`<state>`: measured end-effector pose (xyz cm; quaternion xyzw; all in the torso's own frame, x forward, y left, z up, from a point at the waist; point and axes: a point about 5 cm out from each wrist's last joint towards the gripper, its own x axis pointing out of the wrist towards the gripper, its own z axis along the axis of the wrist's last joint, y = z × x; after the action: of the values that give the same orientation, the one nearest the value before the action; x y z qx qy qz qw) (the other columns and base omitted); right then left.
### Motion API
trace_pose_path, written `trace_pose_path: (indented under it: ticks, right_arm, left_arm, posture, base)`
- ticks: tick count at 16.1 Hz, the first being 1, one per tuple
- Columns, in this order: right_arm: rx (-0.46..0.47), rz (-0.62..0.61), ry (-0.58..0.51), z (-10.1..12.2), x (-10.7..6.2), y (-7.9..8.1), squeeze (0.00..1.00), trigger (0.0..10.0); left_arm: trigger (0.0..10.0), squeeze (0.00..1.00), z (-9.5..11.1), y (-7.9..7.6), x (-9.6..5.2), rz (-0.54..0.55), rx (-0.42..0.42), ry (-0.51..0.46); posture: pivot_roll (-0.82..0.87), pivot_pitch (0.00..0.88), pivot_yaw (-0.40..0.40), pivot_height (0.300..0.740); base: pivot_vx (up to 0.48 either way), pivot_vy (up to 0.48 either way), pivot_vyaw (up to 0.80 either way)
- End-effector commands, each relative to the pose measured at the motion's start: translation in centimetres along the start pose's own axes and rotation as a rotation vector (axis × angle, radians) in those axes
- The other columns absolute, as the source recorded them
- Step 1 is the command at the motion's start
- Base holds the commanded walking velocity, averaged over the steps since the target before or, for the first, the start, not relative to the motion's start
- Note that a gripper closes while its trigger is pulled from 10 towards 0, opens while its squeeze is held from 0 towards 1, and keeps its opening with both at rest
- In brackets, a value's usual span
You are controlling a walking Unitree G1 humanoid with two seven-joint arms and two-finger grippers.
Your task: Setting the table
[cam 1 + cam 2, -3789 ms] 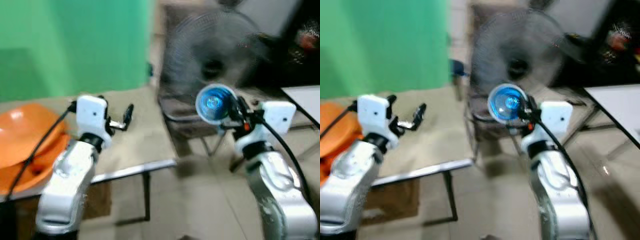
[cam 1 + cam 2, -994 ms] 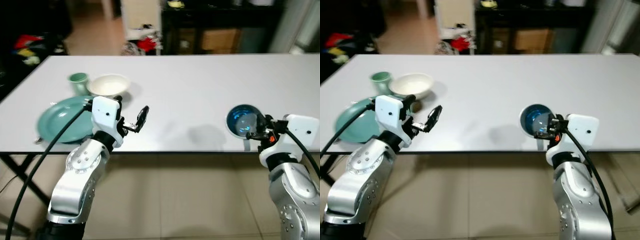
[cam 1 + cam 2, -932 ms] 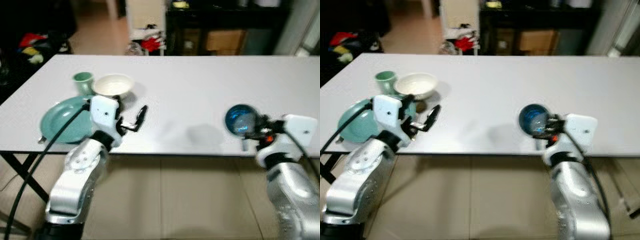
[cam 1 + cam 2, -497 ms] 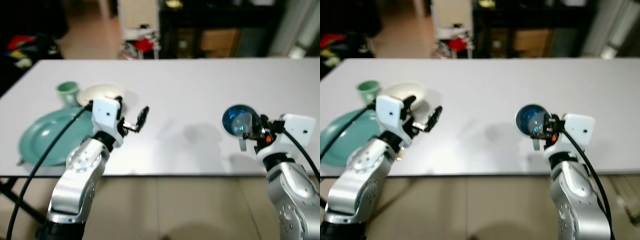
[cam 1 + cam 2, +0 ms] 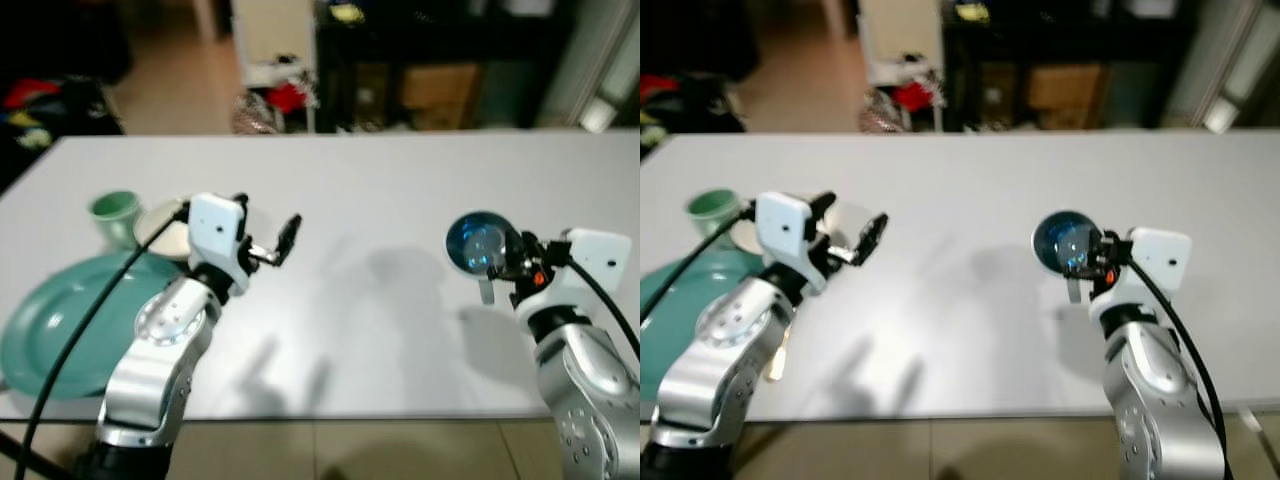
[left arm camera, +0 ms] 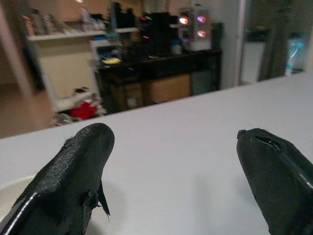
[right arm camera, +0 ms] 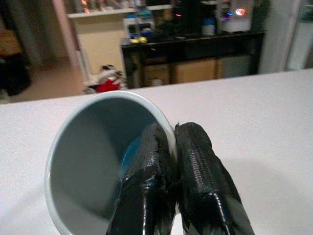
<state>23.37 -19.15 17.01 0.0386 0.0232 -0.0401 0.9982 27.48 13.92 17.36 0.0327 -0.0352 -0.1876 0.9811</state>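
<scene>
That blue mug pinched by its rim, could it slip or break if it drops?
Probably both. The blue mug looks glossy and glazed, so likely slippery and brittle. The right end effector pinches only its rim, one finger inside and one outside, leaving it tilted above the white table; such a small contact may let it swing.

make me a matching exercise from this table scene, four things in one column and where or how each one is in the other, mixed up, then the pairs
Things:
1. blue mug
2. green plate
3. green cup
4. left gripper

Places or states:
A. lying flat at the table's near left corner
B. open, holding nothing, above the table
C. pinched by its rim in the right gripper, tipped on its side
D. standing upright beyond the plate, next to the white bowl

Pairs: 1-C, 2-A, 3-D, 4-B
</scene>
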Motion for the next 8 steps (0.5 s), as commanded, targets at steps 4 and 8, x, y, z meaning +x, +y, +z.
trace_pose_path:
  ticks: [4, 8]
  right_arm:
    - [0.027, 0.053, 0.010, 0.2, 0.3, 1.0, 0.00, 10.0]
    - [0.059, 0.142, 0.065, 0.5, 2.0, 1.4, 0.00, 10.0]
  left_arm:
    - [10.0, 0.00, 0.0, 0.5, -0.1, 0.001, 0.018, 0.013]
    - [10.0, 0.00, -0.6, -0.4, -0.2, -0.115, 0.032, 0.059]
  posture:
    - [0.00, 0.000, 0.013, 0.740]
    - [0.00, 0.000, 0.016, 0.740]
  base:
    - [0.373, 0.000, 0.00]
    - [0.000, 0.000, 0.00]
